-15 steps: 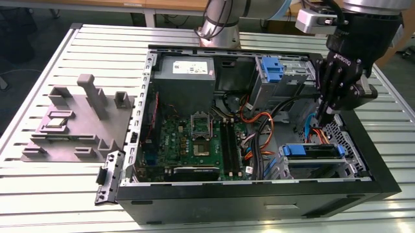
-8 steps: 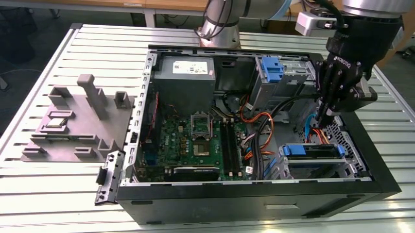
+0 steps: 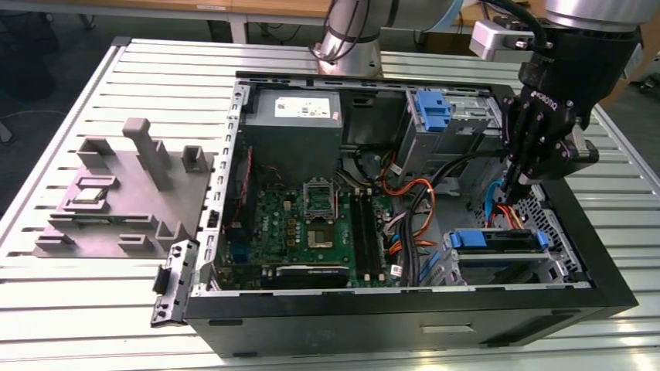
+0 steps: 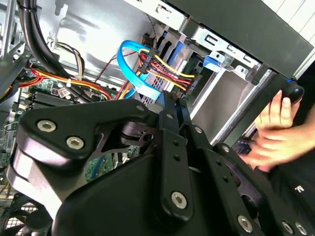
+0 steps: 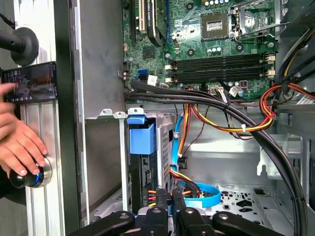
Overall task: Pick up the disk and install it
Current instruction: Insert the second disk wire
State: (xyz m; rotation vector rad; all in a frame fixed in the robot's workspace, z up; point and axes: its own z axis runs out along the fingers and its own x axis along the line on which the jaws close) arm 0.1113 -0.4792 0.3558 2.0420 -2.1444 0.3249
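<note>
Open desktop computer case (image 3: 413, 325) lying on its side on a slotted aluminium table (image 3: 83, 309). The gripper (image 3: 515, 185) hangs inside the case's drive end, at the exterior view's right, with its fingers nearly closed on something thin. The disk (image 3: 497, 239), known by its blue carrier bracket, sits just beside the fingertips in the lower drive bay. In the first wrist view it (image 5: 141, 140) stands slotted into that bay, with red, yellow and blue cables (image 5: 189, 189) running to its end. Judged from this, the carrying step is done and the work stands at seating or checking. Any further motion here calls for a straight path clear of the cable bundle (image 3: 413, 209) and the bay's sheet-metal walls. The motherboard (image 3: 309, 224) and power supply (image 3: 294, 116) lie well apart from the gripper. A grey fixture block (image 3: 124, 193) bearing a small silver chip (image 3: 91, 195) rests on the table at the exterior view's left. A person's hand (image 5: 19, 142) rests on a black knob (image 5: 27, 178) at the table edge. Beyond the table are a wooden desk and dark floor.
</note>
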